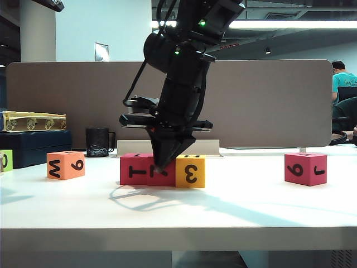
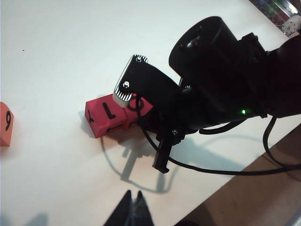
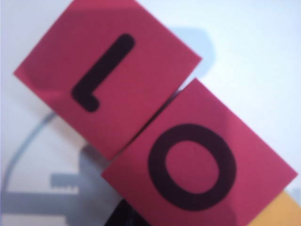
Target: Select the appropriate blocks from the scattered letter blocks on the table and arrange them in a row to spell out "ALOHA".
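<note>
You've got a black mug (image 1: 99, 142) at the back left w/ its handle facing right, in front of the grey-brown divider panel (image 1: 67, 100). Left of the mug, a dark blue case (image 1: 34, 146) carries a yellow patterned box (image 1: 33, 120), and a lime-green cube (image 1: 5, 160) peeks in at the left edge. Behind the divider on the right, a person in a teal shirt (image 1: 342, 81).

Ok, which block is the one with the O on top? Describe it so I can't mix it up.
Look at the row of three touching blocks mid-table, under the right arm. The O block is the middle one, pink, partly hidden in the outside view behind the shut right gripper. It sits between the pink block with L on top and the yellow block; only it has an O on top.
</note>
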Controlling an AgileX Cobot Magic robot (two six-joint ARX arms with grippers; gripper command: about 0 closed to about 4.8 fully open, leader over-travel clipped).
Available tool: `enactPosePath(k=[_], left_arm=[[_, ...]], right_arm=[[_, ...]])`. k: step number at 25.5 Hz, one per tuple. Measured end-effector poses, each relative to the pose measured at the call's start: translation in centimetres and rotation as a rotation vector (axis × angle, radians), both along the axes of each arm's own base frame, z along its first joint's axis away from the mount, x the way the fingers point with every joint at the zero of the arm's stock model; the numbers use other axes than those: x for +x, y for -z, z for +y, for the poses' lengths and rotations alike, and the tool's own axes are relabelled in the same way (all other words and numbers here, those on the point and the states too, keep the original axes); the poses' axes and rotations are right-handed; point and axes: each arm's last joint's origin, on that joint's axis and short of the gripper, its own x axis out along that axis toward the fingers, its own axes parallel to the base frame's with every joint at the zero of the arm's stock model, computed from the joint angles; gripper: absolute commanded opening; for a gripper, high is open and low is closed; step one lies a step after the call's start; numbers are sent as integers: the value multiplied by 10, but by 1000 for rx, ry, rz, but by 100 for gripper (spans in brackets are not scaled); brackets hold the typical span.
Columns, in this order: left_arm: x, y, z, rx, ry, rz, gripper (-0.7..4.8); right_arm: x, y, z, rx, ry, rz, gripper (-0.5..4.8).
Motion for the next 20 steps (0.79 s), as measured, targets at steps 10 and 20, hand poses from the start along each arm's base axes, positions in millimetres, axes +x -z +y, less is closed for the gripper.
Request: enactPosePath(k=[10,20], left_arm=[[0,0,0,0,1,-1,-6],[0,-1,0,-2,1,-9,-6]], right_arm=[[-2,0,-1,7,-8,27,-6],[-15,4,-7,-146,10,100,-6]])
